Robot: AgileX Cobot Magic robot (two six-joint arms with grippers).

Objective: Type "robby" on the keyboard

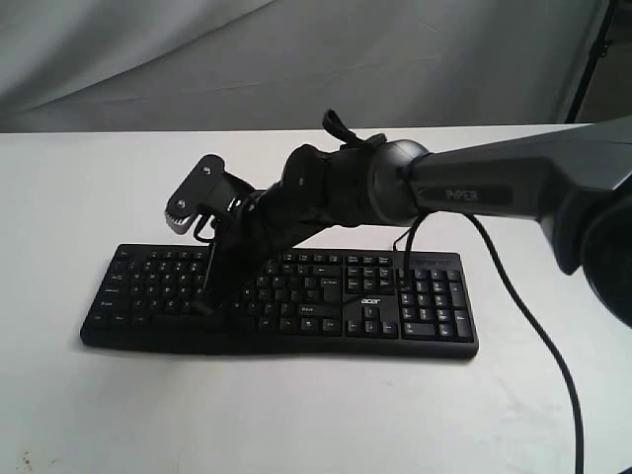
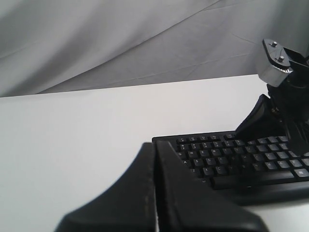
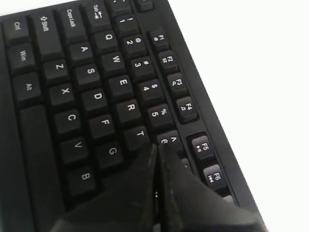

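The black keyboard (image 1: 415, 308) lies flat on the white table (image 1: 296, 415), number pad to the right. My right gripper (image 1: 210, 299) reaches across from the right and points steeply down onto the left half of the keys, jaws shut and empty. In the right wrist view its tip (image 3: 155, 148) rests right beside the T key (image 3: 140, 134) and the 6 key (image 3: 166, 140), hiding the keys under it. My left gripper (image 2: 154, 146) is shut and empty, hovering over bare table off the end of the keyboard (image 2: 231, 159) where Q, A and Z sit. It does not show in the exterior view.
The right arm's thick black forearm (image 1: 474, 188) spans the air above the keyboard's right half. A thin black cable (image 1: 533, 336) trails over the table at right. A grey cloth backdrop (image 1: 296, 59) hangs behind the table's far edge.
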